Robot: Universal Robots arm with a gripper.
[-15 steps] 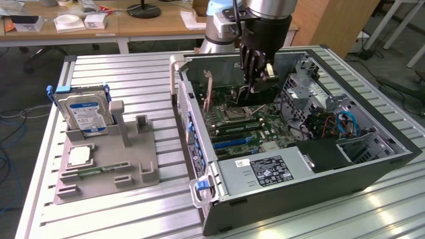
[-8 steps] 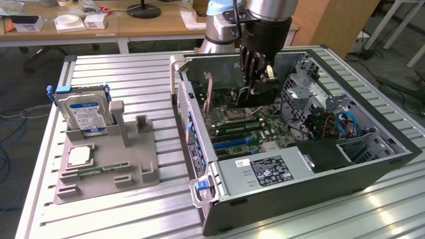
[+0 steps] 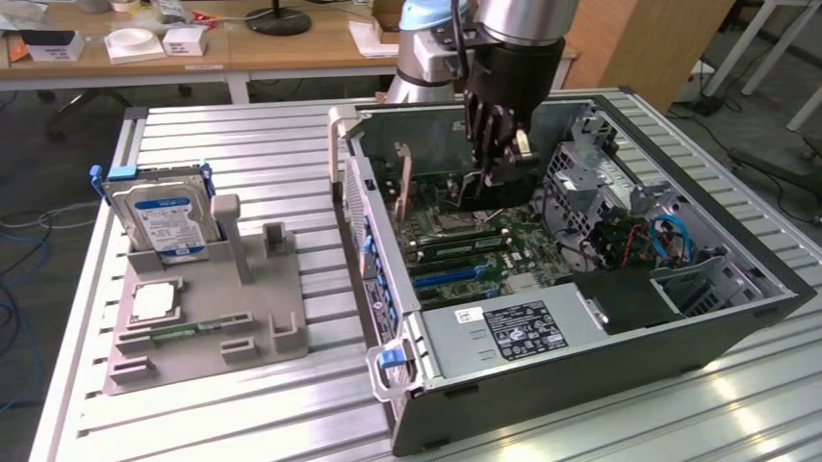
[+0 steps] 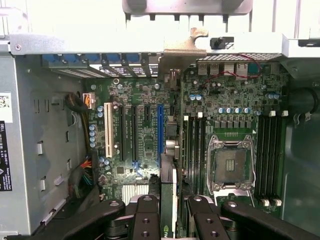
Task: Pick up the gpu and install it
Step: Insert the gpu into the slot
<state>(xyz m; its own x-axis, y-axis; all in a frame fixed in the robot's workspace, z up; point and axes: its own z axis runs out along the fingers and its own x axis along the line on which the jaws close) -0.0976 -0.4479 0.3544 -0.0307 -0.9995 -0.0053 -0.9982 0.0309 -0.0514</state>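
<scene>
Slatted metal surface (image 3: 231, 404) carries one open computer case (image 3: 719, 318) and, at its nine o'clock, one grey holder (image 3: 192, 327) with one hard drive (image 3: 161, 221). I see my end effector (image 3: 492, 178) clamped on the gpu (image 4: 169, 200), edge-on over the motherboard (image 4: 145, 145).

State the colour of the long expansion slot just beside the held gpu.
Blue; the slot shows best in the wrist view.

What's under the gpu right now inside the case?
The gripper holds the gpu edge-on above the motherboard, beside the blue expansion slot. The empty CPU socket lies off to one side. The board directly beneath the card is covered.
</scene>
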